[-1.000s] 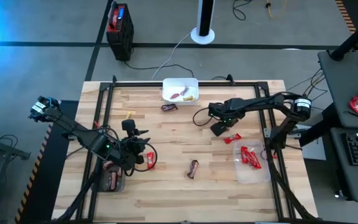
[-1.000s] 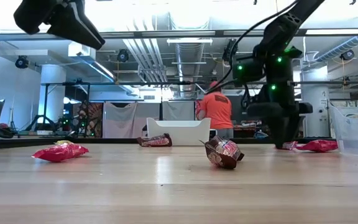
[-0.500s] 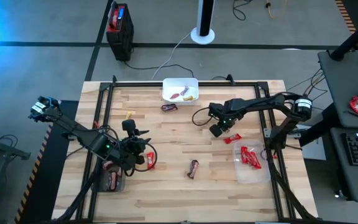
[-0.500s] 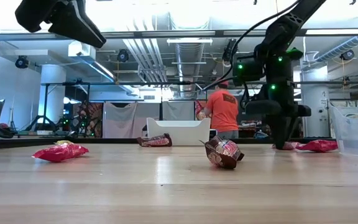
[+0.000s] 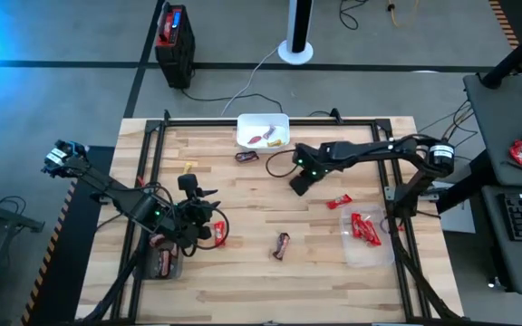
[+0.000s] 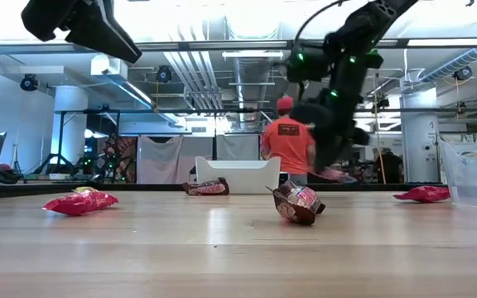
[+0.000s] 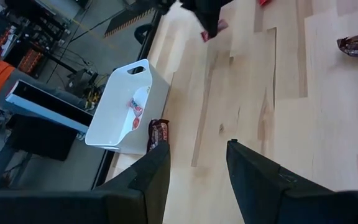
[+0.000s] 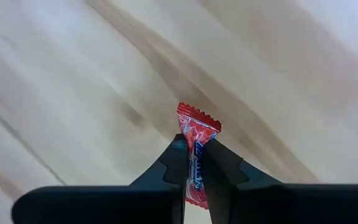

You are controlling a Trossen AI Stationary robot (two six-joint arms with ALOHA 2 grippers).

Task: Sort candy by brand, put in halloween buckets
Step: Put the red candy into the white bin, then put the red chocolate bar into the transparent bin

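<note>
My right gripper (image 5: 299, 181) hangs over the middle of the table, right of centre, shut on a red candy (image 8: 196, 140) that is clear of the wood. My left gripper (image 5: 202, 222) stands open near the left, raised beside another red candy (image 5: 217, 234) with nothing between its fingers (image 7: 197, 168). Loose candy lies flat on the table: one red (image 5: 338, 202), one brown (image 5: 282, 244), one brown (image 5: 246, 156) by the white bucket (image 5: 263, 130), which has candy in it. The clear bucket (image 5: 368, 237) holds red candy. The dark grey bucket (image 5: 164, 261) stands near left. My right gripper pinches the red candy across its middle (image 8: 197, 149) between the two fingers. One crimped end (image 8: 197, 118) sticks out past the fingertips. In the low view the candy (image 6: 335, 174) hangs below the fingers, lifted clear of the table.
A small yellow candy (image 5: 188, 167) lies at the far left. A black frame (image 5: 270, 121) runs round the table. Behind the table a person in an orange shirt (image 6: 288, 145) stands in the room. Bare wood lies between the brown candy and the near edge.
My right gripper has shut on a red candy, lifted it off the table and carried it toward the table's left edge. The other red candy that lay beside it stays where it was.
</note>
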